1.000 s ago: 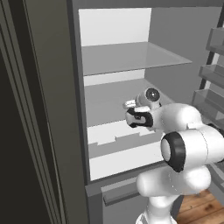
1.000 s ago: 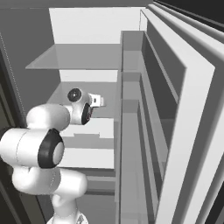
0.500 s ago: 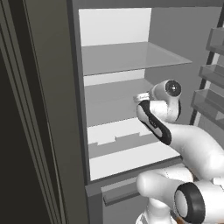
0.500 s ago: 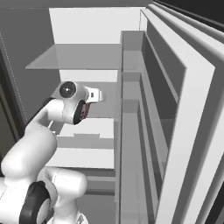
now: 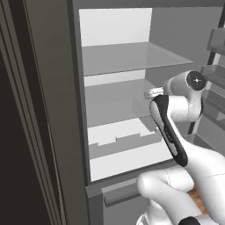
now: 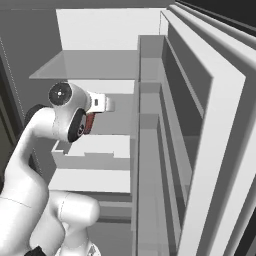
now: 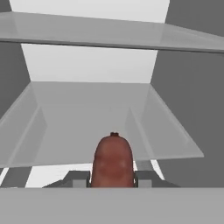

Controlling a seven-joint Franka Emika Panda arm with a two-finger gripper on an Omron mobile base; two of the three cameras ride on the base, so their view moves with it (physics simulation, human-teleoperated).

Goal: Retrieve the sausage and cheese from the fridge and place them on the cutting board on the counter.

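The sausage, a short reddish-brown cylinder, stands end-on between my gripper's two dark fingertips, which are shut on it. The hand is at the mouth of the open fridge, level with the middle glass shelf, and faces the white back wall. In the right base view a strip of the red sausage shows just below the wrist. In the left base view the forearm covers the fingers. The cheese, the cutting board and the counter are out of view.
An upper glass shelf hangs above the hand. White drawers sit below the shelf. The open door with its bins stands close on the right. A grey fridge panel walls off the left.
The arm has swung: the wrist rose and shifted right in the left base view and the forearm now stands upright before the shelf. The sausage stays held.
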